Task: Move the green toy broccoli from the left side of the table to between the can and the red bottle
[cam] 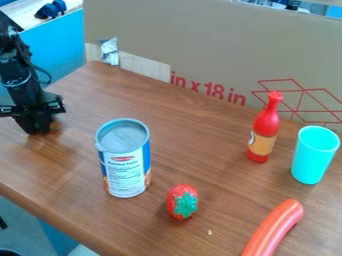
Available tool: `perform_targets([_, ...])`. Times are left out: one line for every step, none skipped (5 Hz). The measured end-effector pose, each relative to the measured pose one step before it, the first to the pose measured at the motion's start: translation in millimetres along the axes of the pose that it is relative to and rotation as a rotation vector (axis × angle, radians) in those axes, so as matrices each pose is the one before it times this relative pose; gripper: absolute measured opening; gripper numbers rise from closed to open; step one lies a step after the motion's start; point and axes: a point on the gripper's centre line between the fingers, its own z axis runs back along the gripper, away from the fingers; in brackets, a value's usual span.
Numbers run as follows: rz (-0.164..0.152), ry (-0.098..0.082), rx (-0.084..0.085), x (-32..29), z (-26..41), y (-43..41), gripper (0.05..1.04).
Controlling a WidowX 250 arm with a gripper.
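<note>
Wooden table (194,145) with upright can (125,162), top upward, long axis vertical; end effector (39,131), grip state unclear.

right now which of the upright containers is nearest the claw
The blue-and-white can, closest to the claw; the red bottle and turquoise cup both stand farther off, at the view's right.
</note>
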Motion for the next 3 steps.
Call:
perform_targets([-0.0552,0.0139,0.0002,-2.95,1.87,-7.67,0.326])
perform_targets([-0.1172,0.0328,-0.0398,4.69,7.73,-20.43,0.326])
perform_targets([-0.1252,0.0343,0.0341,10.34,15.47,-34.88,0.326])
